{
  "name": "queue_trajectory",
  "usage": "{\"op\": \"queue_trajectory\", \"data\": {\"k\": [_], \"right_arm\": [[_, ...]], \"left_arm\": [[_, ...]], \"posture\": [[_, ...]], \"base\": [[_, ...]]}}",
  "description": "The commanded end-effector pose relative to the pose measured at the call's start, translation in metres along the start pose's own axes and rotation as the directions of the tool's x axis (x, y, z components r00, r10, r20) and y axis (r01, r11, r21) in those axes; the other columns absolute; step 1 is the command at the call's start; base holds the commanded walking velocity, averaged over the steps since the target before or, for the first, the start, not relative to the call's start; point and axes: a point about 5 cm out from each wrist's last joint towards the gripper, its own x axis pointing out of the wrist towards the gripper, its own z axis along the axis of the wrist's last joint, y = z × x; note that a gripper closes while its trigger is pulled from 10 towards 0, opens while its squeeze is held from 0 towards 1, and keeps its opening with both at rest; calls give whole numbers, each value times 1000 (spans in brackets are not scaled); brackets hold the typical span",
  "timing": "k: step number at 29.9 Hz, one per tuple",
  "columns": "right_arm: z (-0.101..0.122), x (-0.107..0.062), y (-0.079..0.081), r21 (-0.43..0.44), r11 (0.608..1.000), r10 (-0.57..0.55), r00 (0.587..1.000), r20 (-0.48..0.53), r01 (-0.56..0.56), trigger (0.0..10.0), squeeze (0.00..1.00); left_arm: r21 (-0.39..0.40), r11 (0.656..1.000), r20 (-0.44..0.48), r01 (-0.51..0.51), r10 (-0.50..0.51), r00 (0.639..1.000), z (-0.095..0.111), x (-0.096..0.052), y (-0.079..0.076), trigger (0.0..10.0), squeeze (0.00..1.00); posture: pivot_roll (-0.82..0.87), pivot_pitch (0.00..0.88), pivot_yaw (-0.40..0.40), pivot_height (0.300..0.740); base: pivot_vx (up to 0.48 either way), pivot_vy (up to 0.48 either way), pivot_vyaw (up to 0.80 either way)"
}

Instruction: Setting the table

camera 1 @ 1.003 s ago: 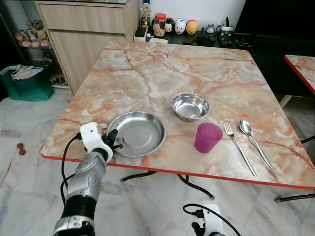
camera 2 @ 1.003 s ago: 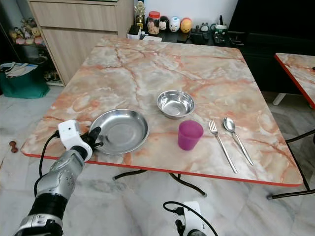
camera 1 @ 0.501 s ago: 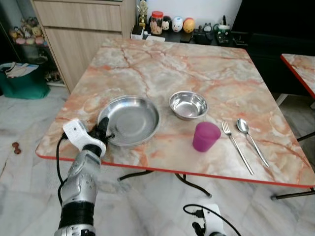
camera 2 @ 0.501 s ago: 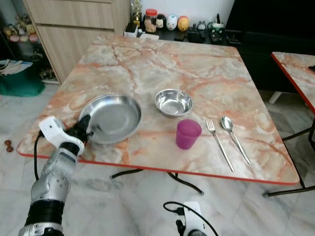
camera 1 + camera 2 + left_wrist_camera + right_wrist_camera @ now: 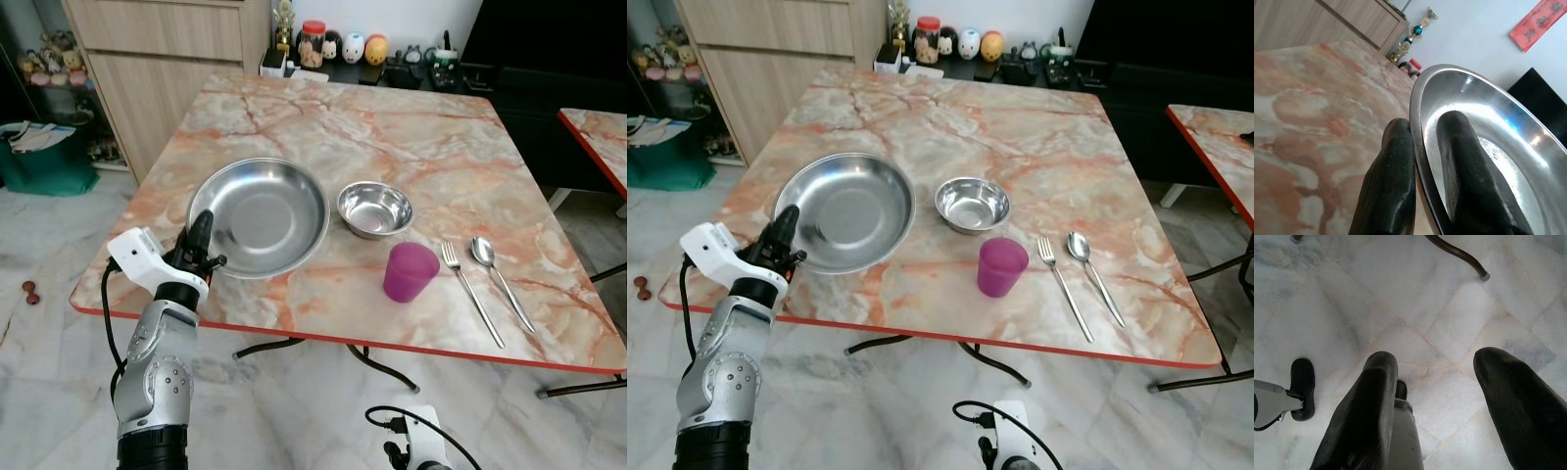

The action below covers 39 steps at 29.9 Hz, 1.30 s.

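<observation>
Left hand [image 5: 201, 240] pinching plate [image 5: 260, 215] by thin rim, tilting it off tabletop [image 5: 392, 147]. Risk: slipping, clanging into bowl [image 5: 375, 209]. Right hand [image 5: 1442, 406] hanging open.

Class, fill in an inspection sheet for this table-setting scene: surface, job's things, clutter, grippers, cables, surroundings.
Surface: marble table, red edge.
Job's things: steel plate tilted, its rim pinched; steel bowl, purple cup, fork, spoon lying flat.
Clutter: jar and figurines behind the table.
Grippers: left gripper shut on plate rim; right gripper open, hanging above the floor.
Cables: black cable on left arm.
Surroundings: wooden cabinet, green bag.
</observation>
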Motion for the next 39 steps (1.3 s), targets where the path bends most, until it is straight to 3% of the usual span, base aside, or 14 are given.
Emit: {"op": "queue_trajectory", "data": {"k": [1, 11, 22, 39], "right_arm": [[1, 0, -4, -3, 1000, -11, 1000, 15, 12, 10000, 0], [1, 0, -3, -9, 1000, -19, 1000, 22, 20, 10000, 0], [2, 0, -2, 5, 1000, -24, 999, 27, 23, 10000, 0], [2, 0, -2, 17, 1000, -22, 999, 29, 21, 10000, 0]], "left_arm": [[-12, 1000, 28, 25, -25, 999, 6, 4, -7, 10000, 0], [-24, 994, 53, 103, -102, 993, 15, 15, -28, 10000, 0], [-23, 992, 50, 126, -125, 991, 15, 18, -36, 10000, 0], [18, 993, 21, 114, -115, 993, 15, 18, -34, 10000, 0]], "posture": [[75, 0, -97, 740], [74, 0, -94, 740], [72, 0, -89, 740], [56, 0, -80, 740]], "base": [[0, -315, 0], [0, -320, 0], [0, -309, 0], [0, -305, 0]]}}
